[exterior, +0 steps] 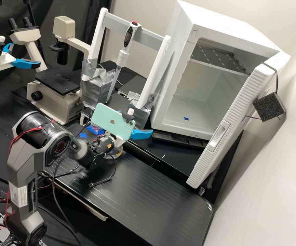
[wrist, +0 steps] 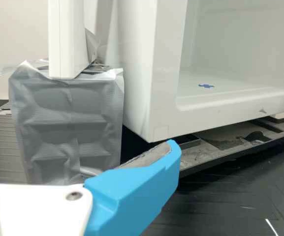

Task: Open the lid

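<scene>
The gripper [exterior: 140, 134], white behind smooth bright blue, hangs to the left of the open white cabinet; whether it is open or closed, and whether it grips anything, I cannot tell. A glossy mint-green phone [exterior: 112, 121] with rounded corners is mounted tilted on the arm's wrist.

Below the wrist, partly hidden by it, a round clear container [exterior: 115, 153] with a yellowish rim stands on the black bench [exterior: 148, 194], whose surface carries fine pale parallel lines. Which part is its lid I cannot tell. Farther left are a pink and blue item [exterior: 95, 130], partly hidden by the phone, and a flat blue mark [exterior: 83, 135].

Beyond, a white frame stands in blocks wrapped in creased silver tape [exterior: 96, 89], a slim pipette [exterior: 122, 56] with a red top leaning at it. Left of that is a cream microscope [exterior: 64, 27] with a flat black stage.

The high view gives the cabinet [exterior: 178, 65] its slotted metal shelf [exterior: 219, 58] and ribbed door [exterior: 233, 119]. The wrist view gives a smooth lower corner, a faint square patch [wrist: 161, 132] on it, and a scuffed grey-black base [wrist: 225, 142] beneath.
</scene>
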Motion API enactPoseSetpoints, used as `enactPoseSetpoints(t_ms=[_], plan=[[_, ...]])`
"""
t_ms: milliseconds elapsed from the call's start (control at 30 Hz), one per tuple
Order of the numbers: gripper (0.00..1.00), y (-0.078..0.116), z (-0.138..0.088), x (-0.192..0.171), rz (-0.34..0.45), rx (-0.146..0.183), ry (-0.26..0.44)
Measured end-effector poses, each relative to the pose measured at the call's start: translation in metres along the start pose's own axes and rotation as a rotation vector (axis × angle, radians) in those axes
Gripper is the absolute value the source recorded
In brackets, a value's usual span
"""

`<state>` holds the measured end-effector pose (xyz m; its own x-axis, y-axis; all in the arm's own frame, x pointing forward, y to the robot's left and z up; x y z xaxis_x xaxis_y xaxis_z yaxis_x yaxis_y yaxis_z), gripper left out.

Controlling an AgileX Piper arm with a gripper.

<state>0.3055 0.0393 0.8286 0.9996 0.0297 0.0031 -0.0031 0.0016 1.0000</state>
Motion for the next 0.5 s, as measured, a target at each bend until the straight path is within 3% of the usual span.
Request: enactPoseSetpoints(t_ms=[500], plan=[[1.00,0.002,-0.003,-0.012,0.009,0.001,0.012]])
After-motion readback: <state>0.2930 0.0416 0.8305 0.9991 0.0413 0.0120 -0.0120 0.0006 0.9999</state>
